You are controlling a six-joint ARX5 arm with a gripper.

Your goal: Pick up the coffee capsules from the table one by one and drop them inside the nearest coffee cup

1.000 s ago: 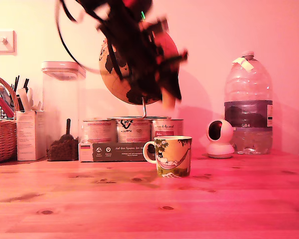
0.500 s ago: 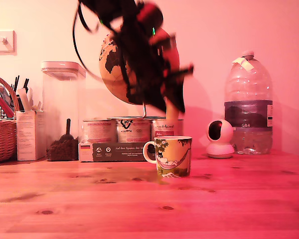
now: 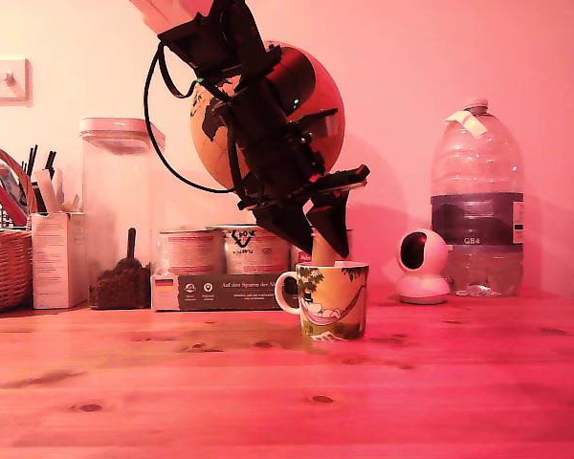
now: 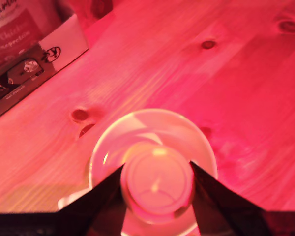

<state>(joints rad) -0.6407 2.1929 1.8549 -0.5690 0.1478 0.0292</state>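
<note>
The yellow-green coffee cup (image 3: 333, 299) with a white handle stands on the wooden table (image 3: 287, 382) at the middle of the exterior view. Right above its rim hangs my black gripper (image 3: 327, 251), pointing down and shut on a pale tan coffee capsule (image 3: 323, 251), whose lower end reaches the rim. In the wrist view the capsule's round end (image 4: 156, 185) sits between the two dark fingers (image 4: 105, 189), directly over the cup's open mouth (image 4: 137, 130).
Behind the cup stand round tins (image 3: 256, 251) on a flat dark box (image 3: 228, 290), a globe (image 3: 220, 134), a clear canister (image 3: 121, 210), a basket (image 3: 2, 268), a small white camera (image 3: 423, 266) and a large water bottle (image 3: 476, 201).
The arm has swung down, bringing the held capsule from well above the cup to its rim.
</note>
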